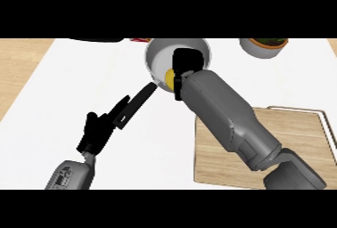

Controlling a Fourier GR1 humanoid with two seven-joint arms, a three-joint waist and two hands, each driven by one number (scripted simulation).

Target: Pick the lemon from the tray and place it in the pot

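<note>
The grey pot (158, 50) stands at the counter's far middle, its black handle (138, 104) pointing toward the lower left. My right hand (187, 60) reaches over the pot's opening and hangs inside its rim. It is curled on the yellow lemon (169, 76), of which only a sliver shows at the hand's left, close to the pot's near wall. The wooden tray (223, 164) lies at the lower right, partly under my right forearm, with nothing showing on it. My left hand (94, 133) rests open at the lower left, fingers up, just beside the end of the pot's handle.
A white bowl with a plant (263, 46) stands at the back right. A dark object (99, 40) and something red (139, 40) sit at the counter's back edge. The white counter (66, 84) borders a wooden floor at the left.
</note>
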